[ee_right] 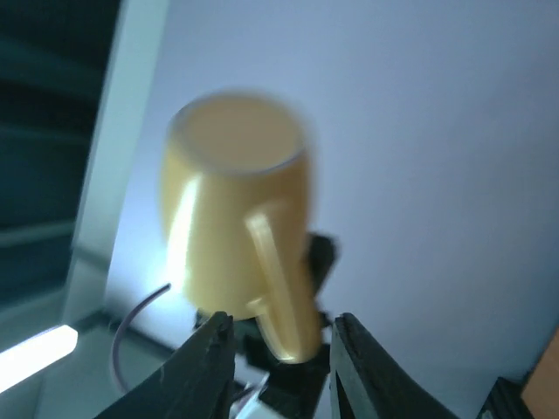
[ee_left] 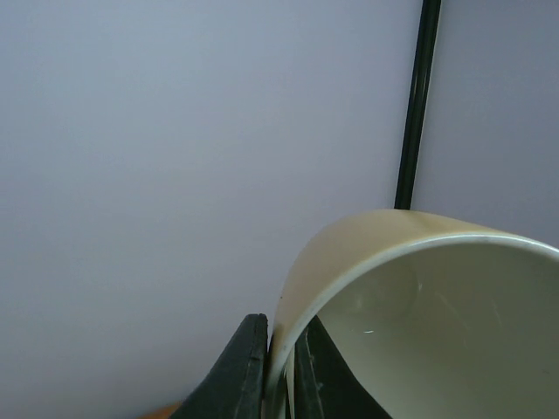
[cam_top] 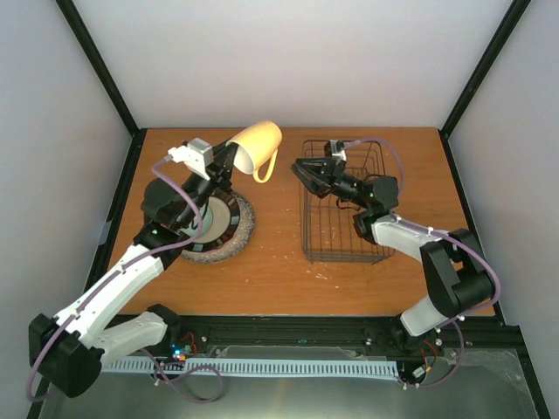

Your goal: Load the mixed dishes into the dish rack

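A yellow mug is held in the air over the table's far middle, on its side with the handle hanging down. My left gripper is shut on its rim; in the left wrist view one finger sits outside and one inside the mug wall. The dark wire dish rack stands at the right and looks empty. My right gripper is open and empty over the rack's far left edge, pointing at the mug. In the right wrist view the mug shows blurred beyond the open fingers.
A stack of round dishes with a speckled brown rim lies on the table at the left, under my left arm. Black frame posts stand at the table's far corners.
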Controlling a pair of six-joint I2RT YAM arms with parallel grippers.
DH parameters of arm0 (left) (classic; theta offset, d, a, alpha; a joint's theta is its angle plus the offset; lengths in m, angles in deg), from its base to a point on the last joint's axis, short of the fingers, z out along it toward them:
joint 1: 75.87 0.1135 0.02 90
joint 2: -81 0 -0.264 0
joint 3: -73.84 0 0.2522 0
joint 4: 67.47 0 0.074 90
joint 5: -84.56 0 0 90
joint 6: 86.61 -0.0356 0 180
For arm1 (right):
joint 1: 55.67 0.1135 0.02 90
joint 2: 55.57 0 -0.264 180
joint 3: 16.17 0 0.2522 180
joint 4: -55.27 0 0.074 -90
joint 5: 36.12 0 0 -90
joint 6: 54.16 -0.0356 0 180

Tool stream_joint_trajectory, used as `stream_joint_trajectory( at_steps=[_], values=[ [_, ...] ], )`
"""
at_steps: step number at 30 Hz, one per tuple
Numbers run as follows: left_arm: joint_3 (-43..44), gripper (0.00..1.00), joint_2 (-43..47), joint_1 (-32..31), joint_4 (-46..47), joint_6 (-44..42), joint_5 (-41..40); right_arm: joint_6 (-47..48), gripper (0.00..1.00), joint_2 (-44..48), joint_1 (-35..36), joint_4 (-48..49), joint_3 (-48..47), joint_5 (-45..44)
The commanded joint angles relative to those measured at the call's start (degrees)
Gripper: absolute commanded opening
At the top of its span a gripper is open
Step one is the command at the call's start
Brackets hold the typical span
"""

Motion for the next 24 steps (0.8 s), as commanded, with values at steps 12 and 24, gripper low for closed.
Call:
stream_joint_trajectory(
  at_steps=[12,24],
  values=[
    [4.45,0.01,-4.92,-0.36,10.85,5.92,0.59,-9.48,0.37,-6.77,8.29,26.75,-5.33,3.41],
    [4.40,0.01,-3.14,-0.36,8.55,7.95,2.39,-7.35,0.38,-9.10,8.31,26.75,-8.27,3.85]
  ],
)
